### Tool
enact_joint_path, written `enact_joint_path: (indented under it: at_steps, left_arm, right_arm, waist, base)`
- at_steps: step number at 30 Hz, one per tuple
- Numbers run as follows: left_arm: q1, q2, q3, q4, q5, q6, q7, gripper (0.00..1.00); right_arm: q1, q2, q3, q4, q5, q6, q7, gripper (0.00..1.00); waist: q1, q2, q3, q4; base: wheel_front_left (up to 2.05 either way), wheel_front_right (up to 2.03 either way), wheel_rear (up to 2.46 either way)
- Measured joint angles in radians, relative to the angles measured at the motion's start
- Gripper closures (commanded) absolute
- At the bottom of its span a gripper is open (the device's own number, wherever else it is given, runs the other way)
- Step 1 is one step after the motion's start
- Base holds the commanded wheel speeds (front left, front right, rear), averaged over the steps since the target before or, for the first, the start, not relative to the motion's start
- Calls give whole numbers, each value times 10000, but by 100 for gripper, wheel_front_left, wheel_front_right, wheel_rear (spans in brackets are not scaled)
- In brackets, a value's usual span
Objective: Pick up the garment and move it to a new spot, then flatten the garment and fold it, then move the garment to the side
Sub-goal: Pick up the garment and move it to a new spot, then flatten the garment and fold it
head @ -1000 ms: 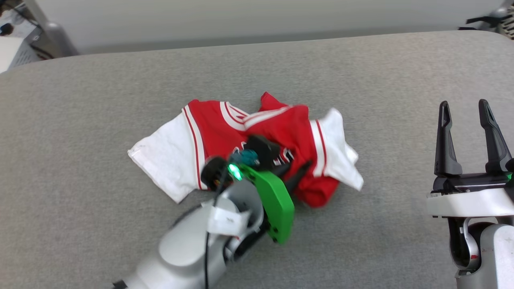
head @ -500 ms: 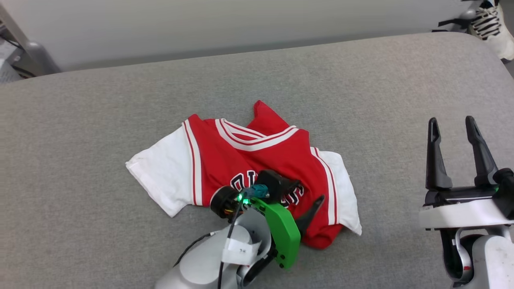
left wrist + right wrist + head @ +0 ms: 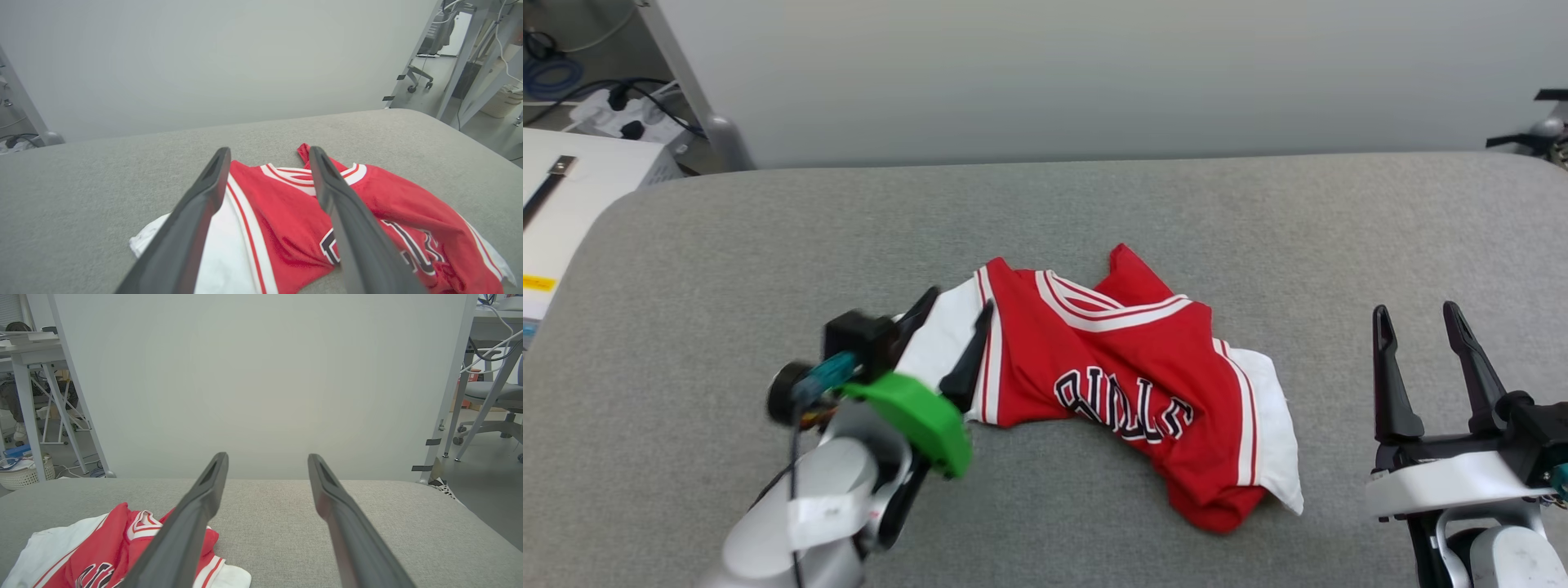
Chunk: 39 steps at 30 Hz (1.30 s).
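We saw the garment lying crumpled on the grey counter, lettering up. Our left claw stood open over the garment's white sleeve, gripping nothing. Our right claw, open and empty, hung apart from the garment's other sleeve.

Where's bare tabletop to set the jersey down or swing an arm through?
Bare: the far strip of the grey table between the garment and the back edge; the left end, beyond the left gripper; the gap between the garment and the right gripper. Crowded: the centre, where the left fingers stand over the white sleeve.
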Motion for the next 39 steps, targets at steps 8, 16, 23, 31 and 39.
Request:
enact_joint_path:
  at_steps: [8,16,23,31,39]
  left_arm:
    - [2805,151,2744,-2192,1085,196,-8,0]
    - [4472,-941,4242,-2813,2510,-654,-6,0]
    - [4683,-1578,5039,-2717,3369,-1277,-6,0]
    - [4677,-2002,5528,-2504,3837,-1590,-6,0]
    - [4618,-2249,5779,-2399,3906,-1705,-6,0]
  right_arm:
    - [357,0,-104,105,15,0,0,0]
    - [591,-2,-136,219,109,0,0,0]
    - [592,-2,-27,311,217,0,0,0]
    - [542,-2,-138,717,401,0,157,0]
    - [-364,-4,-412,802,671,0,5175,0]
  waist:
    - [0,0,-271,385]
    - [0,0,-332,396]
    - [0,0,-249,324]
    - [0,0,129,315]
    - [0,0,557,377]
  base:
    - [0,0,0]
    - [0,0,0]
    - [0,0,0]
    - [0,0,0]
    - [0,0,0]
